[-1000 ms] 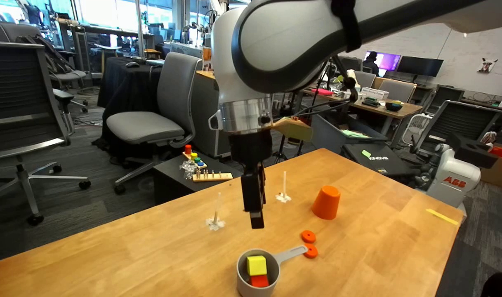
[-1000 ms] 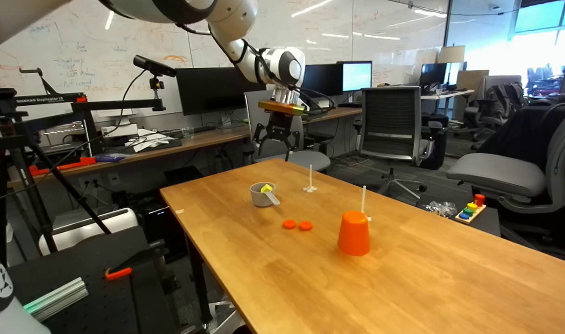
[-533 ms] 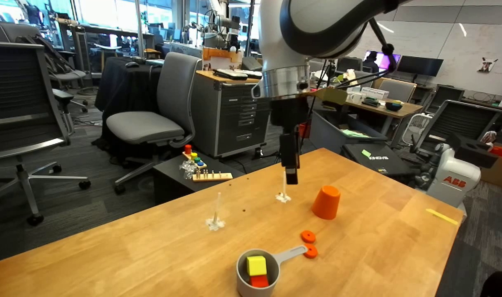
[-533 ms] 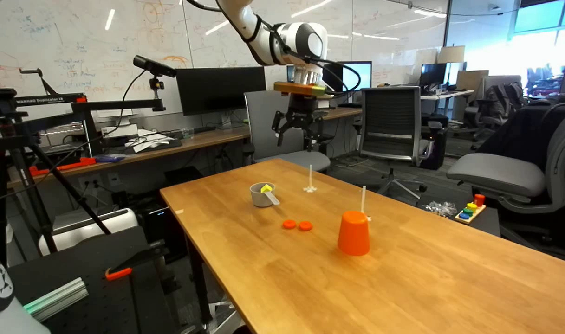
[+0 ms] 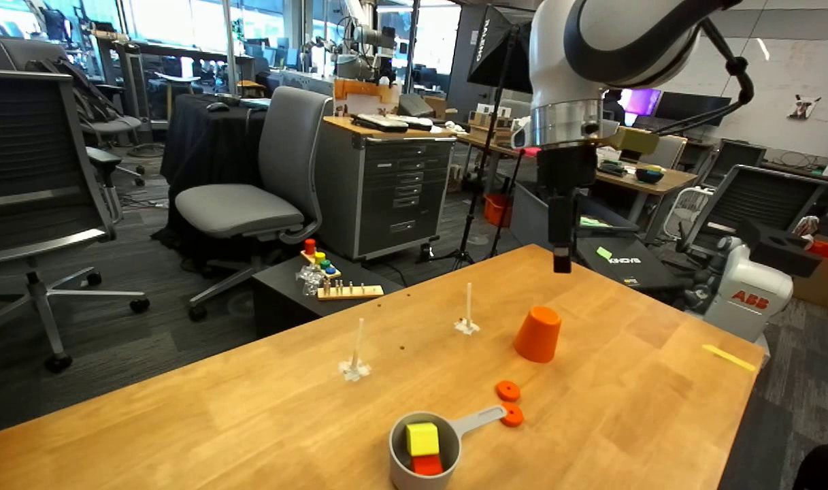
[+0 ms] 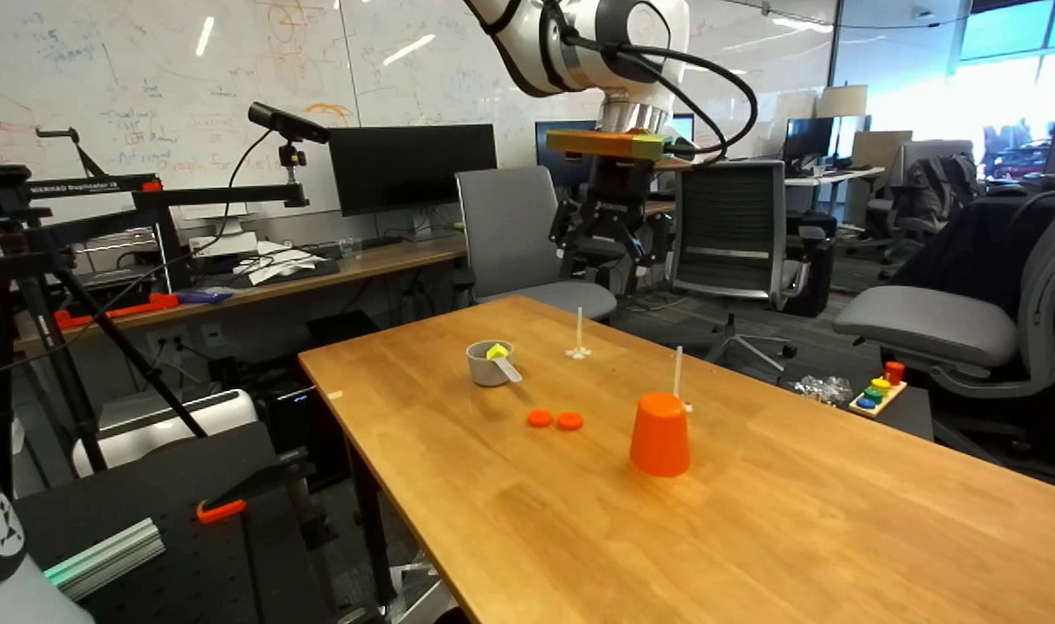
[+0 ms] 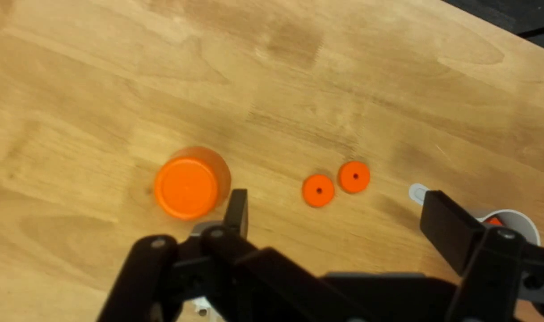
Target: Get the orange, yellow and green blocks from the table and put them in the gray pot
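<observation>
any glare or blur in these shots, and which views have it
In both exterior views, the windows are partly washed out to white; in an exterior view, light streaks reflect off the whiteboard; in the wrist view, the dark gripper looks slightly blurred.

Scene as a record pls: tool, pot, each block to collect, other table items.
Tool: open, nothing held, raised above the table
Gray pot: on the table, mouth up
Yellow block: in the pot
Orange-red block: in the pot
Green block: not seen; possibly hidden inside the pot
Two orange discs: flat, close together
Orange cup: wide end down
Two thin sticks: standing
</observation>
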